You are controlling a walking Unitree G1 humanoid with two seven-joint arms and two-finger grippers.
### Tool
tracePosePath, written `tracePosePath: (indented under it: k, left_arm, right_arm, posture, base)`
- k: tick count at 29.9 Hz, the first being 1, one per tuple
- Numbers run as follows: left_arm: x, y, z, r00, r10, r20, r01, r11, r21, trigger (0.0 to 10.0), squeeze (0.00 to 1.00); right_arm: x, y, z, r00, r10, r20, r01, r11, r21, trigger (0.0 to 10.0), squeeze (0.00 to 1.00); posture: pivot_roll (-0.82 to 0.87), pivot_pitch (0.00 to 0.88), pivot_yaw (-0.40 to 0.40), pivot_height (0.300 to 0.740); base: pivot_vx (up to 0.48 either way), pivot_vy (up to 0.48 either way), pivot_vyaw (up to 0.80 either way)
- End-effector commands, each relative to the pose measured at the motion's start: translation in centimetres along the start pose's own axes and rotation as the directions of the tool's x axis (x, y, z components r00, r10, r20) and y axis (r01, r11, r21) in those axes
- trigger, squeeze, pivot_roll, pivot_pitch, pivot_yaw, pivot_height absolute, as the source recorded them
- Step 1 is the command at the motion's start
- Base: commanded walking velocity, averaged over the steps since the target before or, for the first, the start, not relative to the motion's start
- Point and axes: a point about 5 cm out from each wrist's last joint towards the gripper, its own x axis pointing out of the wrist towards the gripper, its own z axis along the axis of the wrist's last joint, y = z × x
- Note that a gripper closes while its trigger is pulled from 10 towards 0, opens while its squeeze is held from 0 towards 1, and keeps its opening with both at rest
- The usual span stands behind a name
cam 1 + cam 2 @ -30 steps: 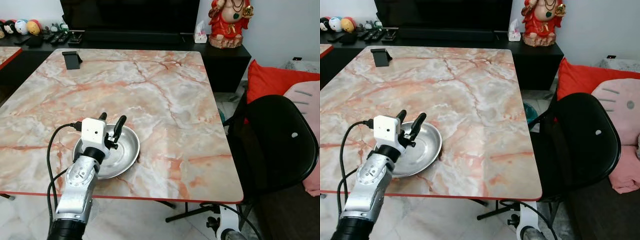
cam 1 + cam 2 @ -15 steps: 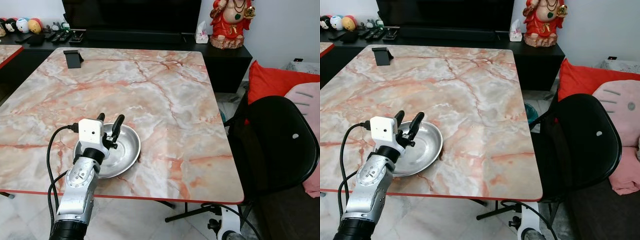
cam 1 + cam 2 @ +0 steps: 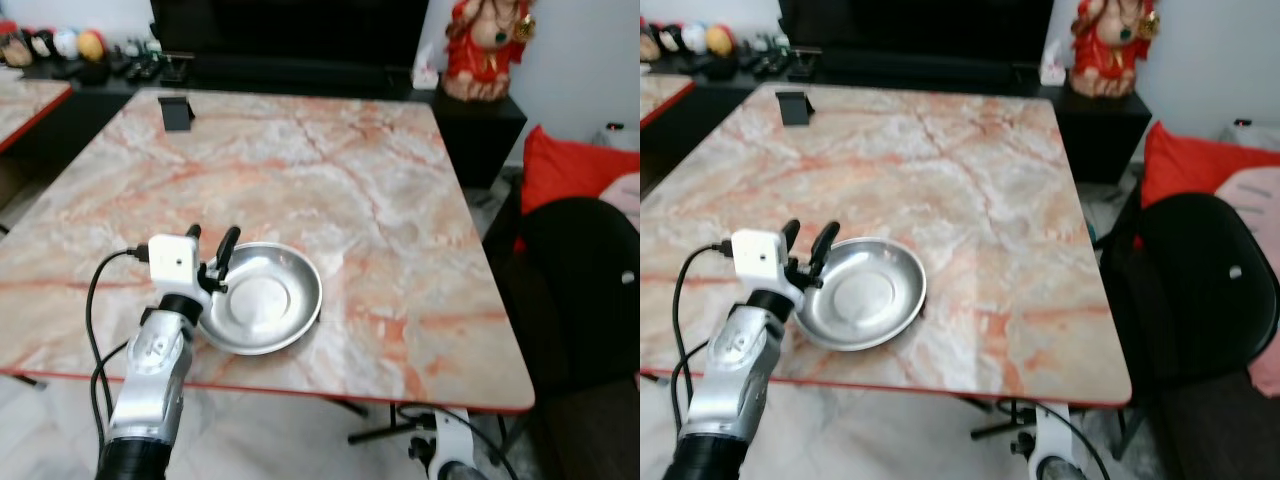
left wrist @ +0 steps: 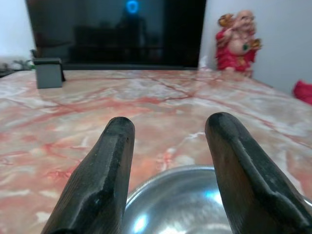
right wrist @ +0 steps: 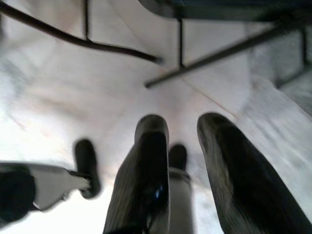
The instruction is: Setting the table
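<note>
Your whole head view has swung and blurred since half a second ago, so the camera moved, not the marble counter (image 3: 380, 200). The steel bowl (image 3: 262, 297) now sits below and beside the left end effector's spread, empty fingertips; earlier they overlapped more of it. That reads as the end effector moving away from the bowl. The right end effector (image 5: 183, 161) hangs parted over the floor.

1 bowl (image 3: 262, 298), 1 chair (image 3: 1210, 290) (blurry, prob.)
</note>
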Motion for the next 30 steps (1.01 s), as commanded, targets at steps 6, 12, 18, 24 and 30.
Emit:
tracePosePath:
  k: [6,12,18,24,30]
  left_arm:
    - [-0.08,0.56,0.22,1.000,0.007,0.006,-0.007,1.000,0.016,10.0,0.00]
    - [-0.09,0.55,0.18,1.000,0.004,0.005,-0.004,1.000,0.017,10.0,0.00]
    - [-0.01,0.52,0.22,1.000,0.002,0.007,-0.002,1.000,0.018,10.0,0.00]
    - [0.02,0.58,0.35,1.000,0.002,0.010,-0.002,1.000,0.017,10.0,0.00]
    - [0.08,0.80,0.52,1.000,0.008,0.012,-0.008,1.000,0.020,10.0,0.00]
  right_arm:
    - [0.04,0.32,0.10,1.000,0.008,0.006,-0.008,1.000,0.003,10.0,0.00]
    - [0.02,0.31,0.00,1.000,0.009,0.006,-0.009,1.000,0.006,10.0,0.00]
    - [0.01,0.32,-0.07,1.000,0.010,0.005,-0.010,1.000,0.007,10.0,0.00]
    - [0.01,0.47,-0.07,1.000,0.021,0.007,-0.021,1.000,-0.005,10.0,0.00]
    - [0.04,0.64,0.06,0.999,0.030,0.012,-0.029,1.000,-0.001,10.0,0.00]
  posture:
    - [0.11,0.000,-0.067,0.740]
    - [0.10,0.000,-0.066,0.740]
    - [0.11,0.000,-0.067,0.740]
    - [0.11,0.000,-0.062,0.740]
    - [0.12,0.000,-0.057,0.740]
  base:
    - [0.000,0.370,0.00]
    - [0.000,0.368,0.00]
    - [0.000,0.371,0.00]
    - [0.000,0.247,0.00]
    - [0.000,0.062,0.67]
